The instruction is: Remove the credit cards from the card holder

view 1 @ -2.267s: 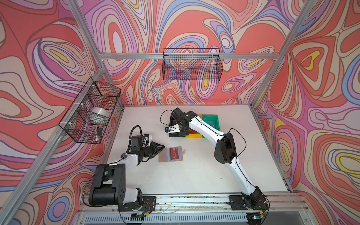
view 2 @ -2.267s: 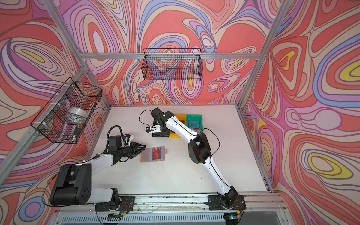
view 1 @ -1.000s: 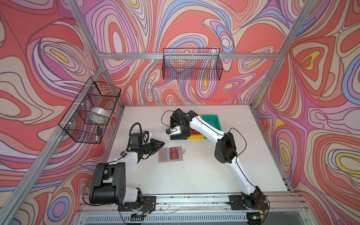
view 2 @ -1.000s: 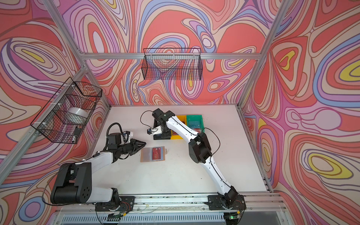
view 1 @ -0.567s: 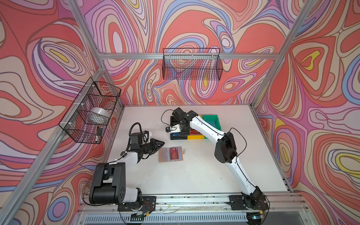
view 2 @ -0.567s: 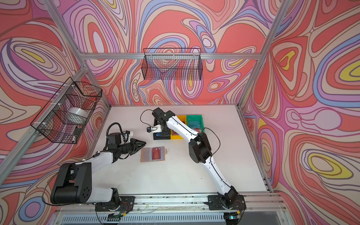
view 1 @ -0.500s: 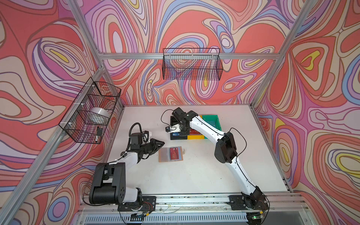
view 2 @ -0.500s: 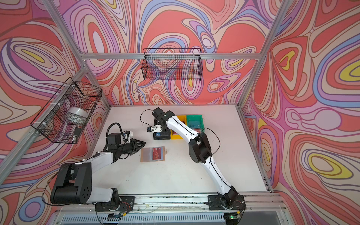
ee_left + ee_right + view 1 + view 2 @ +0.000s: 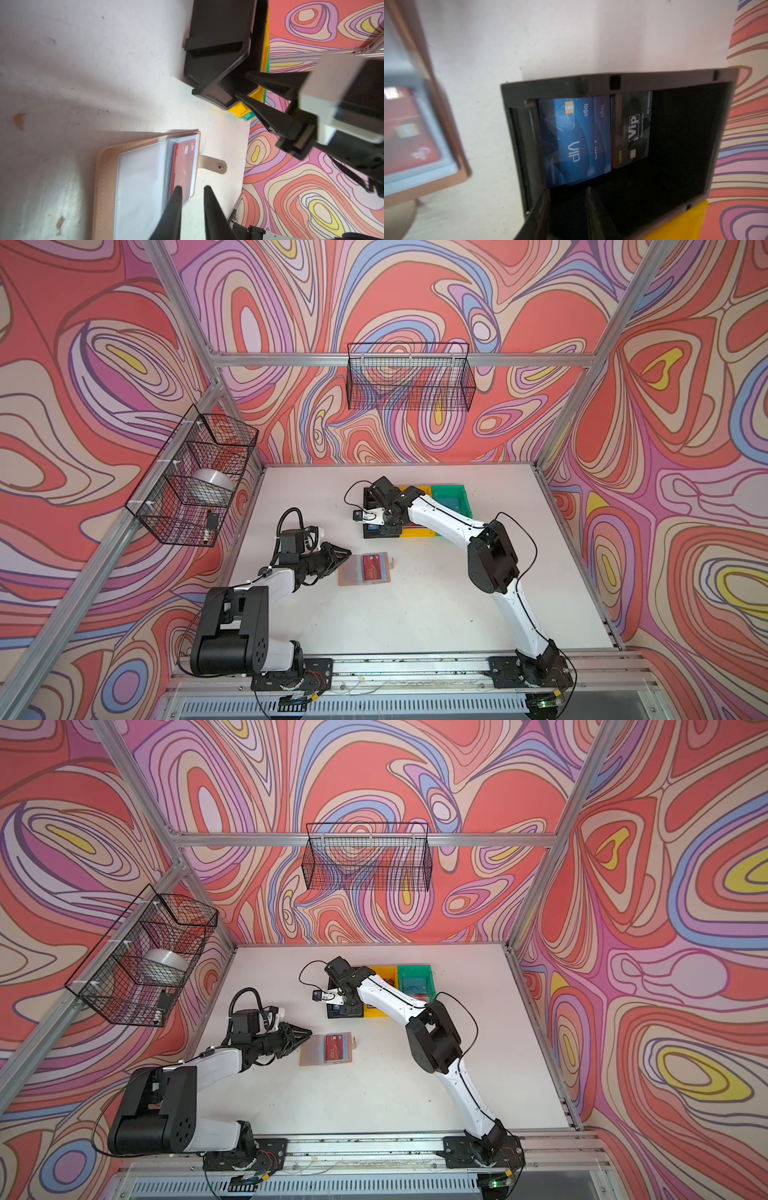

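Right pincer: your right gripper (image 9: 568, 193) hangs over the black bin (image 9: 591, 83) with its jaws apart and nothing between them. In the earlier top views it sits at about the same height over the same bin.
Blue card: the blue card (image 9: 577, 141), marked "VIP", lies flat in the black bin, clear of your fingers. A patch of blue (image 9: 376, 527) shows under the wrist in both top views; in the oldest frames the gripper covers that spot.
Black card: a black card (image 9: 631, 131), also "VIP", lies in the same bin just beside the blue one.
Left pincer: your left gripper (image 9: 193, 188) has a narrow gap between its jaws and nothing in it. It sits at the card holder's left edge, about where it was a second ago. Whether it touches the holder I cannot tell.
Card holder: the card holder (image 9: 351, 572) lies open on the table (image 9: 415, 614), not shifted from the earlier frames, with its snap tab (image 9: 216, 166) sticking out on the right.
Red card: the red card (image 9: 372, 568) is still in a clear sleeve on the holder's right half; the left sleeve looks bare.
Other bins: the yellow bin (image 9: 417, 534) and the green bin (image 9: 449, 488) stand in a row with the black one, unchanged.
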Controlling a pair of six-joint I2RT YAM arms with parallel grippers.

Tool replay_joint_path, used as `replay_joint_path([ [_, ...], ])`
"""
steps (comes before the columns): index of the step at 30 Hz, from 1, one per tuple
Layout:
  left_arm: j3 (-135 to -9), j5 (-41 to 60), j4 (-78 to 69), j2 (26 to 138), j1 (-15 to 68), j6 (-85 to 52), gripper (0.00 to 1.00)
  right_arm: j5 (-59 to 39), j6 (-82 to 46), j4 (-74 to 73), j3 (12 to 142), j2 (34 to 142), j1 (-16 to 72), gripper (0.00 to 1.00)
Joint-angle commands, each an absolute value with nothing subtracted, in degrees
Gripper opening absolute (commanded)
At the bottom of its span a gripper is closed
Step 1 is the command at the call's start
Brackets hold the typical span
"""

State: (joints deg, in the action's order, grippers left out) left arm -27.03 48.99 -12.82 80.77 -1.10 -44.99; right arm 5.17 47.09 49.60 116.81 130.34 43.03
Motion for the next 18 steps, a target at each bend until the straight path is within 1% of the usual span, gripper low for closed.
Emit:
replay_joint_path([
  [1,-25.7,48.4,-11.5,80.9,-1.0,-43.9,0.23,-1.6,36.3,45.3,111.7,121.7,44.7,0.33],
  [4,-25.2,48.4,-11.6,81.5,-1.0,-43.9,0.23,-5.8,27.5,46.8,108.7,119.2,45.8,0.3],
  [9,-25.6,48.5,-12.3,83.6,0.0,-44.1,0.23,-13.4,15.7,50.5,105.7,120.4,46.1,0.22],
  [11,-26.3,48.6,-12.6,84.9,0.7,-44.1,0.24,-14.4,13.0,50.9,104.5,121.5,46.1,0.17],
  [14,-27.0,48.4,-14.2,87.0,2.5,-44.8,0.25,-15.0,10.4,51.1,103.4,123.4,46.0,0.02],
  [15,-27.2,48.5,-15.0,87.6,3.0,-45.2,0.25,-15.6,10.1,51.2,103.1,123.9,46.0,0.0],
  [18,-27.1,48.4,-17.7,89.2,3.9,-46.7,0.25,-16.8,9.4,50.2,102.1,124.8,46.0,0.0],
])
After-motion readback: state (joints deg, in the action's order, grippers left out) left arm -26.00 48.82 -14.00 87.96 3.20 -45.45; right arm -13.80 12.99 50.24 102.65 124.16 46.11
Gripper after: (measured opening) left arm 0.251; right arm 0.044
